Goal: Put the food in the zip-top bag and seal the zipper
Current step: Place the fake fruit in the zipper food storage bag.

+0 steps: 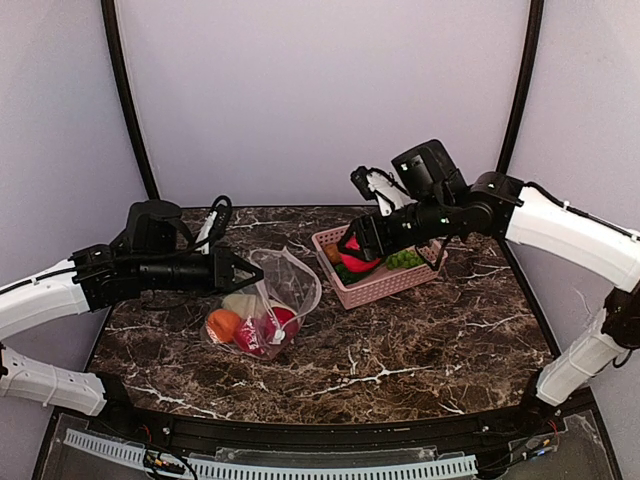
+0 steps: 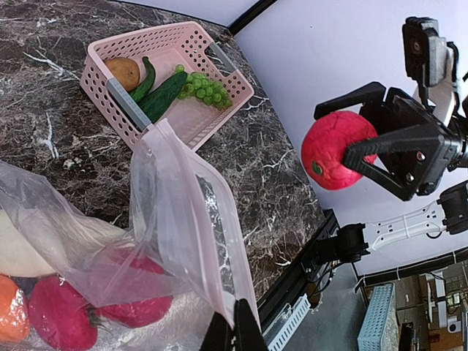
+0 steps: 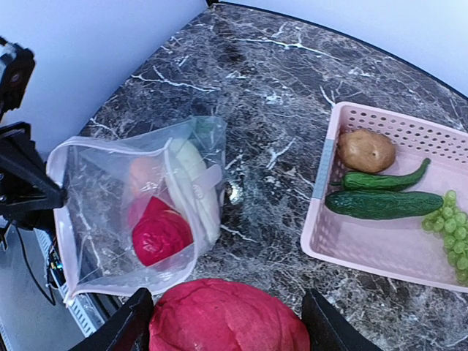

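The clear zip-top bag (image 1: 292,282) lies left of centre with its mouth held up and open. My left gripper (image 1: 248,272) is shut on the bag's pinkish zip edge (image 2: 223,274), its fingertips (image 2: 245,333) pinched together on it. Inside the bag lie an orange fruit (image 1: 222,324), red tomatoes (image 1: 256,338) and a cream-white vegetable (image 3: 196,183). My right gripper (image 1: 352,250) is shut on another red tomato (image 3: 230,318) and holds it in the air above the basket's left end. This tomato also shows in the left wrist view (image 2: 333,150).
A pink slotted basket (image 1: 385,290) stands at the back right. It holds a potato (image 3: 365,150), two cucumbers (image 3: 380,203) and green grapes (image 3: 450,234). Bare marble lies between the bag and the basket (image 3: 380,252).
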`<state>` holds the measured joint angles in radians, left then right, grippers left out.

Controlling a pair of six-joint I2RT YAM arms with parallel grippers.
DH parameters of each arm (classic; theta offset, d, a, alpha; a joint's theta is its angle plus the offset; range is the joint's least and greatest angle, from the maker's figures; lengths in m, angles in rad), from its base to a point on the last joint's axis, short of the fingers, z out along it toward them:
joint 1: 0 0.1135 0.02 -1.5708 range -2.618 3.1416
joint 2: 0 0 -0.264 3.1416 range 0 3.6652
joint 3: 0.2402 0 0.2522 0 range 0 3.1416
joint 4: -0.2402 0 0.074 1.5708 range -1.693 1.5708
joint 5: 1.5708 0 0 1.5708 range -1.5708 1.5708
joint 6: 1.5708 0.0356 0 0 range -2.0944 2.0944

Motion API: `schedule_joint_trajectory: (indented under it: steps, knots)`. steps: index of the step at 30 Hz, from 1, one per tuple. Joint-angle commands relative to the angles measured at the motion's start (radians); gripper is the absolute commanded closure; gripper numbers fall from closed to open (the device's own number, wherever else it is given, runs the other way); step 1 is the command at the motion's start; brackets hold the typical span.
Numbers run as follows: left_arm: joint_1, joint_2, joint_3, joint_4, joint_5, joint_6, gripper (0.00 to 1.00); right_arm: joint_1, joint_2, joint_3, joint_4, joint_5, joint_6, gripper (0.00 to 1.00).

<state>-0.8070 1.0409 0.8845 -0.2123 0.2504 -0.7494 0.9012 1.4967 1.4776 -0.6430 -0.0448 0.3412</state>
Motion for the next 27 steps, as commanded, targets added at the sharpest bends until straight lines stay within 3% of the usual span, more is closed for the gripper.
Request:
schedule_joint_trajectory:
  steps: [1,9,27]
  knots:
    - [0.005,-0.009,0.023,0.008,0.016,0.015,0.99,0.075,-0.044,-0.061,0.103,0.001,0.041,0.35]
    - [0.006,-0.017,0.018,0.026,0.028,0.014,0.99,0.161,-0.003,-0.095,0.230,-0.027,0.086,0.35]
    - [0.005,-0.061,0.004,0.025,0.041,0.002,0.99,0.243,0.263,0.036,0.327,0.037,0.061,0.37]
